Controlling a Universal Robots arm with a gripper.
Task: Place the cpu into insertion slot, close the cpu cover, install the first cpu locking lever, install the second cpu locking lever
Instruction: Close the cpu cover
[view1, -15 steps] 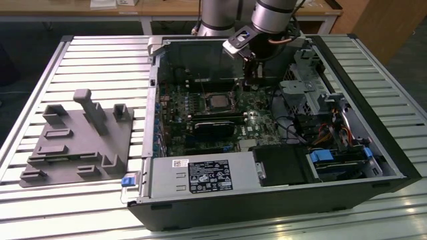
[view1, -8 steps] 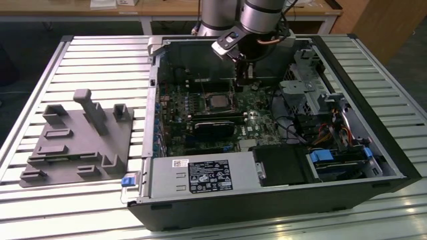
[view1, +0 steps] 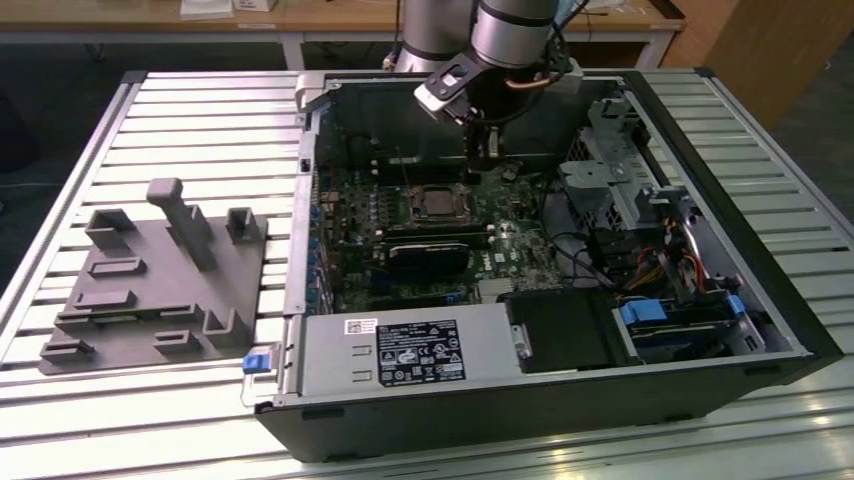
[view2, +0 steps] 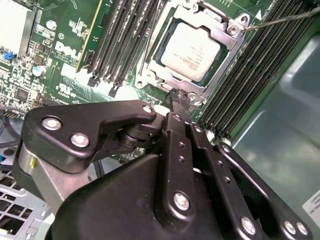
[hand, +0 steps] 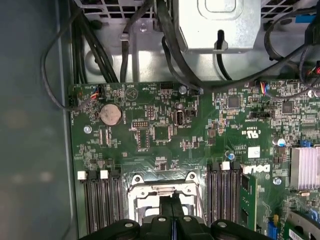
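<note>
exterior view: i look down from high and well back at the whole open computer case (view1: 534, 410) on the slatted table (view1: 200, 110).
second wrist view: i sit close behind the gripper (view2: 180, 97), facing the cpu (view2: 190, 51) at a slant.
first wrist view: close too, facing squarely onto the green board (hand: 165, 125).
shared: both wrist views catch the cpu cover (hand: 161, 189) (view2: 216, 21).

The arm (view1: 514, 20) is a smooth silver-grey tube with darker joints. Its gripper (view2: 179, 99) is matte black, studded with silver screws (view2: 181, 201). A small yellow mark (view2: 33, 163) sits on its body.
</note>
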